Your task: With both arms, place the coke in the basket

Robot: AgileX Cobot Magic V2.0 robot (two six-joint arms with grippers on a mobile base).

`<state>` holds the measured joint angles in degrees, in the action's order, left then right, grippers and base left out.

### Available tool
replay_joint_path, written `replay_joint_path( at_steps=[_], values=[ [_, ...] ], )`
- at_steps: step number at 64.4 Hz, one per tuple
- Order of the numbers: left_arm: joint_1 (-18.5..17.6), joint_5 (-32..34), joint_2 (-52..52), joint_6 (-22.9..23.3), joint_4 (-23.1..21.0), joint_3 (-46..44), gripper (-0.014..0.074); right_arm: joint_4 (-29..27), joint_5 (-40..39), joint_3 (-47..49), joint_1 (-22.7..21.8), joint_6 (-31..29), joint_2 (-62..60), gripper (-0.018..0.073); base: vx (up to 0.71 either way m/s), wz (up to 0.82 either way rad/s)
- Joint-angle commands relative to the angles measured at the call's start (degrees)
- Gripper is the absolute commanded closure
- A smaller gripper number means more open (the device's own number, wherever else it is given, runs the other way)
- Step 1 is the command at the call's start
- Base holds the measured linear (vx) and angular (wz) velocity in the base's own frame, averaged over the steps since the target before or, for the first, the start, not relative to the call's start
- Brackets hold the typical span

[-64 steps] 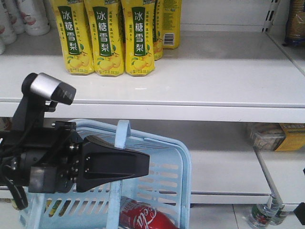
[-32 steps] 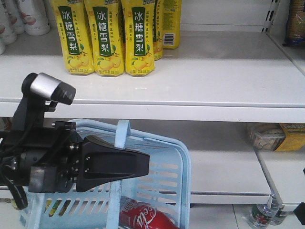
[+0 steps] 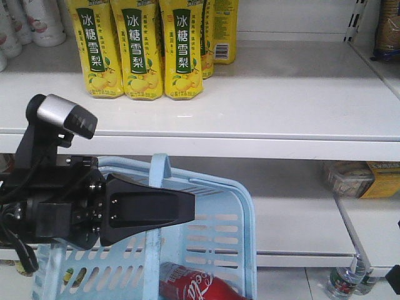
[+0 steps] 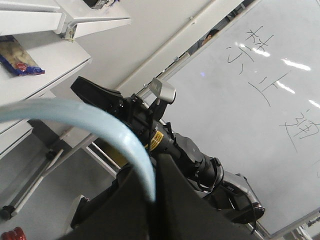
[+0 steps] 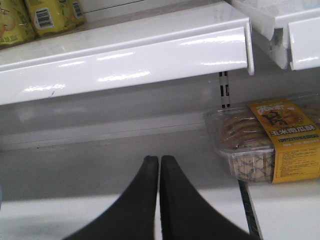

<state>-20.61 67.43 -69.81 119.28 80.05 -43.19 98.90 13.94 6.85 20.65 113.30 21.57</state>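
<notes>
- Our left gripper (image 3: 187,209) pinches the flat handle (image 3: 158,175) of the light blue slotted plastic basket (image 3: 219,250).
- The small glossy red coke bottle (image 3: 197,286) lies tilted inside, below that gripper, near the basket's right wall.
- Our right gripper (image 5: 159,165), fingers pressed together and empty, faces open white shelving (image 5: 125,55) to the far right.

The front view faces the shelves (image 3: 262,112) closely, over the basket (image 3: 219,212). The left wrist view tilts upward past the basket's handle (image 4: 100,125) toward a whiteboard (image 4: 260,110). The right wrist view looks along its claw (image 5: 159,165) at the same shelves (image 5: 125,55).
</notes>
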Motion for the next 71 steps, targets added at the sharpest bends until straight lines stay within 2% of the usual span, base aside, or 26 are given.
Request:
replay_joint_path(
  at_steps=[1, 18, 30, 37, 49, 63, 71],
  values=[
    [-0.14, 3.96, 1.63, -1.43, -7.53, -0.40, 0.0603, 3.91, 1.69, 1.51, -0.20, -0.47, 0.13, 0.0564, 0.00, 0.00],
    [-0.14, -10.42, 3.72, -13.49, -8.60, 3.13, 0.0603, 3.91, 1.69, 1.51, -0.20, -0.47, 0.13, 0.0564, 0.00, 0.00],
    [-0.14, -17.98, 9.16, -28.50, -13.85, 7.34, 0.0603, 3.91, 1.69, 1.51, -0.20, -0.47, 0.13, 0.0564, 0.00, 0.00],
    [-0.14, -21.34, 13.61, -37.91, -19.71, 11.70, 0.0603, 3.91, 1.69, 1.51, -0.20, -0.47, 0.13, 0.0564, 0.00, 0.00],
    [-0.14, -28.47, 21.99, -54.36, -35.78, 21.38, 0.0603, 3.91, 1.69, 1.51, -0.20, -0.47, 0.13, 0.0564, 0.00, 0.00],
    [-0.14, -37.89, 32.34, -68.71, -59.91, 32.55, 0.0603, 3.91, 1.69, 1.51, -0.20, -0.47, 0.13, 0.0564, 0.00, 0.00],
    [-0.14, -42.76, 37.44, -74.52, -69.51, 37.49, 0.0603, 3.91, 1.69, 1.51, -0.20, -0.47, 0.13, 0.0564, 0.00, 0.00]
  ],
)
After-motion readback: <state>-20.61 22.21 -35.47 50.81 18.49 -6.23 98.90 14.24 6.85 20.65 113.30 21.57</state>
